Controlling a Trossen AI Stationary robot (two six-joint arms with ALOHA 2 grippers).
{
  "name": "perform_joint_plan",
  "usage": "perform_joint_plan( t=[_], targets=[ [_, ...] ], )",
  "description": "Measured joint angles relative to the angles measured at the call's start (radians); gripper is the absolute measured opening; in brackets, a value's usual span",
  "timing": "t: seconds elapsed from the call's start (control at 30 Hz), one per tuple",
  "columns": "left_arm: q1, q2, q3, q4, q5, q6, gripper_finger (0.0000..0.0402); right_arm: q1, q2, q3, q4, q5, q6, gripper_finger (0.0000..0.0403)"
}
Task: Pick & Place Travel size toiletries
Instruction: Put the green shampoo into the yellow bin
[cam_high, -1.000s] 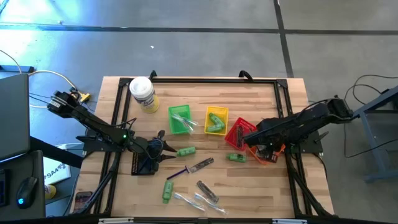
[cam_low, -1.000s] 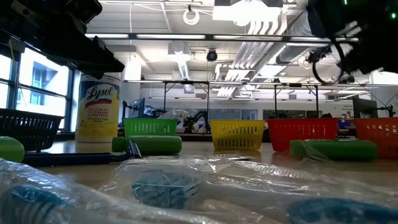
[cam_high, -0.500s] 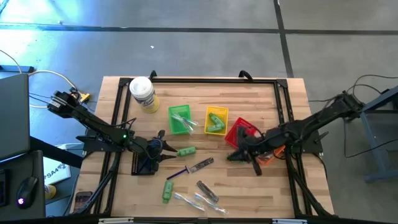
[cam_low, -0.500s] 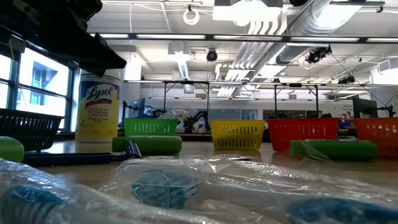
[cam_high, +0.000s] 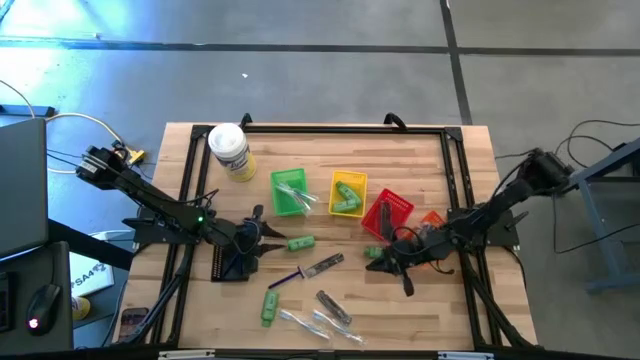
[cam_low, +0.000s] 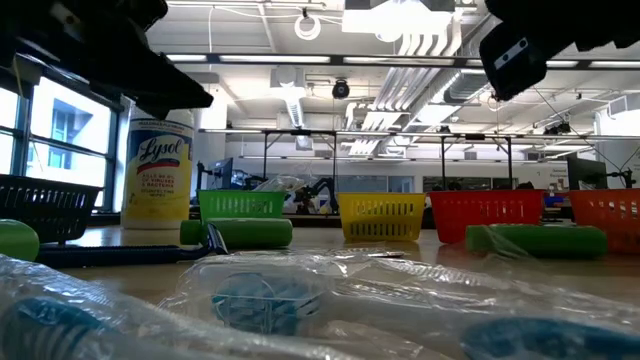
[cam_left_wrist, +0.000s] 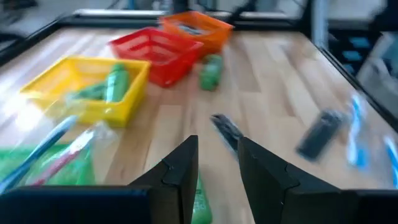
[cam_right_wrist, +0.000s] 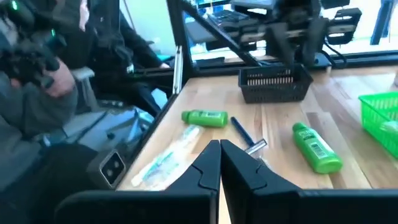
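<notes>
Comparing this moment with the high view a second back, the right tool (cam_high: 385, 262) is seen to have been carried off the orange basket (cam_high: 434, 220) at the desk's right edge and brought over the green bottle (cam_high: 378, 254) lying just in front of the red basket (cam_high: 388, 213). Its fingers (cam_right_wrist: 205, 163) are seen pressed together in the right wrist view, with nothing between them. From this it is judged that one drop has been finished and the tool is being drawn back; the fingers would need to be spread before a fresh pick.

The left tool (cam_high: 262, 238) is held over the black basket (cam_high: 230, 262) near the desk's left edge, fingers (cam_left_wrist: 180, 163) slightly parted and empty.

Loose toiletries are left across the desk's front middle: a green bottle (cam_high: 299, 243) just beside the left tool, a blue razor (cam_high: 287, 277), two grey pieces (cam_high: 326, 264), another green bottle (cam_high: 268, 306) and clear packets (cam_high: 312, 322) by the front edge. The green basket (cam_high: 290, 190) and yellow basket (cam_high: 347, 193) already hold items. The white jar (cam_high: 230, 150) stands at the back-left corner, well clear. The red basket, touching or nearly touching the green bottle in front of it, is the likeliest obstruction.
</notes>
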Motion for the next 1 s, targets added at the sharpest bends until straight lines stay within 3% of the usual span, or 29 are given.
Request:
perform_joint_plan(
  t=[0.07,0.17,0.27,0.37,0.67,0.83,1.0],
  targets=[
    [0.0,0.0,0.018,-0.052,-0.044,-0.096,0.011,0.008,0.038,0.0,0.033,-0.001,-0.027,0.0003],
    [0.021,0.032,0.122,-0.301,-0.036,-0.204,0.0101,0.007,0.09,0.0,0.087,-0.075,-0.047,0.0003],
    [0.044,0.109,0.241,-0.532,0.035,-0.271,0.0094,0.012,0.129,0.0,0.121,-0.168,-0.057,0.0003],
    [0.055,0.221,0.373,-0.621,0.139,-0.288,0.0101,0.012,0.143,0.0,0.117,-0.185,-0.057,0.0003],
    [0.099,0.482,0.703,-0.997,0.18,-0.273,0.0209,0.012,0.143,0.0,0.116,-0.209,-0.06,0.0003],
    [0.183,0.545,0.743,-1.032,0.226,-0.273,0.026,0.013,0.143,0.0,0.114,-0.218,-0.045,0.0003],
    [0.255,0.587,0.743,-1.024,0.277,-0.25,0.0278,0.028,0.143,0.0,0.111,-0.237,-0.049,0.0003]
  ],
)
